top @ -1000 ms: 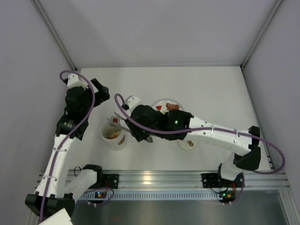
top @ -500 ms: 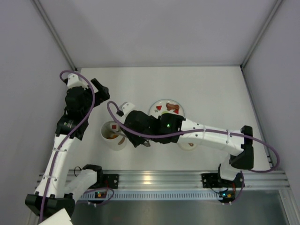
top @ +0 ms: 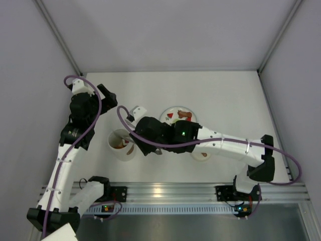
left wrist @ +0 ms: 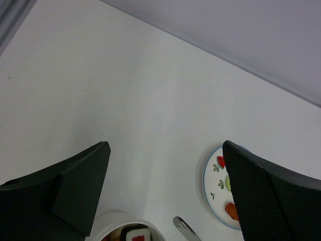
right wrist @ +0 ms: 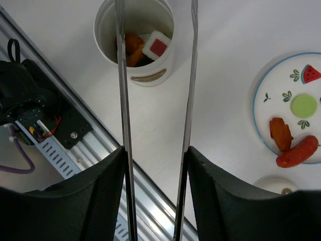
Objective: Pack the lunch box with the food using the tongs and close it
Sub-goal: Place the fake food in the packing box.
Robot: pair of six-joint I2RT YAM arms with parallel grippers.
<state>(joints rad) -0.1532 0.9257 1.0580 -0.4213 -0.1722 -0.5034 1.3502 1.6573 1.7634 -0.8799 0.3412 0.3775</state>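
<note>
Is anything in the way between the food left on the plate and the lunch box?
Nothing visible. Bare table separates the sausage and orange piece on the plate from the open lunch box.

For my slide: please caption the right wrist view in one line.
Right gripper holds open tongs over the part-filled lunch box; two food pieces lie on the plate.

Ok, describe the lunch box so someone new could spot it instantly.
On the white table, look left of the watermelon-printed plate. The lunch box is the upright white tub with a brown mark on its side, holding food, unlike the flat plate.
</note>
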